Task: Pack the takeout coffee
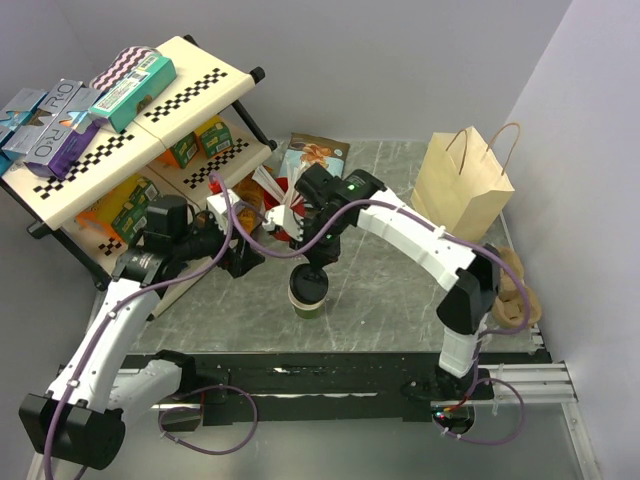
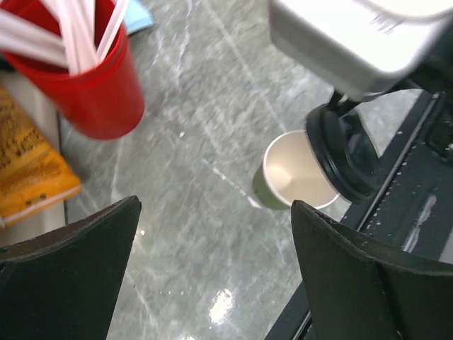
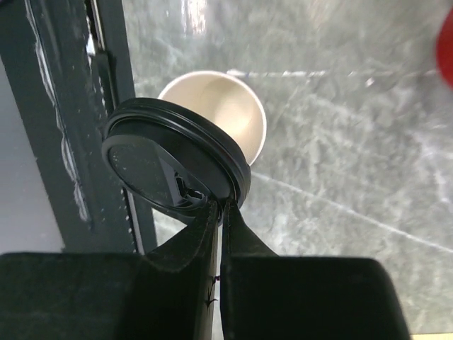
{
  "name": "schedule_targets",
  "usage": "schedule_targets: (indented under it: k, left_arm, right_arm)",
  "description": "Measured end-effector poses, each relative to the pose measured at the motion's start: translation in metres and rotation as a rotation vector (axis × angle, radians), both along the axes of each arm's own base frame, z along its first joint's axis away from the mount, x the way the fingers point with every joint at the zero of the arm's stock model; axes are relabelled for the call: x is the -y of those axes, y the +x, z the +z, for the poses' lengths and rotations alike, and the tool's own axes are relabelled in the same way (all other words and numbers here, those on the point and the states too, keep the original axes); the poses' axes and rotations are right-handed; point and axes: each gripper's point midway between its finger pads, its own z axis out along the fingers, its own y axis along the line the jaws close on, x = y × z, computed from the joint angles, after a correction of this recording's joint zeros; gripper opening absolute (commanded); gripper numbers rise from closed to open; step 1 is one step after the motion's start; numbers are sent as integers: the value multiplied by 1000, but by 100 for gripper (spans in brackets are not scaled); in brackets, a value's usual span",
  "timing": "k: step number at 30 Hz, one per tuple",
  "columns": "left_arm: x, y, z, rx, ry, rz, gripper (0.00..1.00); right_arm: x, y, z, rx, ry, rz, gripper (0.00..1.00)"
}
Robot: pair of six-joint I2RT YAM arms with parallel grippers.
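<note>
Two grippers in shot, what's each doing?

On the left gripper [image 2: 216, 205] the fingers are spread wide, nothing btwn them, bare table [image 2: 191, 142] below. On the right gripper [image 3: 221, 209] the fingers are pinched tight on the edge of the black lid [image 3: 152, 166].

Where's the coffee cup?

Dark-green paper cup [image 1: 309, 293] stands upright on the marble-look table, mid-front, near the black rail [image 1: 330, 375] on the arms' side. Mouth's open, cream inside showing in both wrist views.

Lid on or off?

Off — it hangs tilted from the right gripper, over one side of the cup's rim, covering part of the mouth in the right wrist view. Touching the rim or not, can't tell.

Left arm's spot vs. cup?

Just to the cup's left in the top view, jaws pointed toward it, apart from it.

Anything else nearby?

Red cup [image 2: 92, 85] w/ white stirrers [image 2: 71, 28] behind the green one, well apart from it; orange bag [image 2: 28, 177] beside the red cup. Brown paper bag [image 1: 462, 185] upright at the table's far right — handles up. Checker-edged shelf rack [image 1: 150, 110] w/ snack boxes at far left
</note>
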Motion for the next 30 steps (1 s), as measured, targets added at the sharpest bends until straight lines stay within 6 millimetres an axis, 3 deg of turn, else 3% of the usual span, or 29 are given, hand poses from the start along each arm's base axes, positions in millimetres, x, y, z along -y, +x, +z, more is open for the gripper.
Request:
schedule_targets:
  k: [5, 13, 24, 30]
  left_arm:
    - [-8, 0, -10, -4, 23, 41, 94]
    - [-12, 2, -12, 13, 41, 59, 94]
    - [-22, -1, -42, -30, 94, 90, 94]
    - [-24, -5, -48, -39, 102, 92, 94]
  right_arm:
    - [5, 0, -15, -32, -77, -8, 0]
    - [10, -1, -20, -31, -128, -23, 0]
    - [-5, 4, -35, -44, -158, -9, 0]
    - [-10, 7, -41, -44, -168, -2, 2]
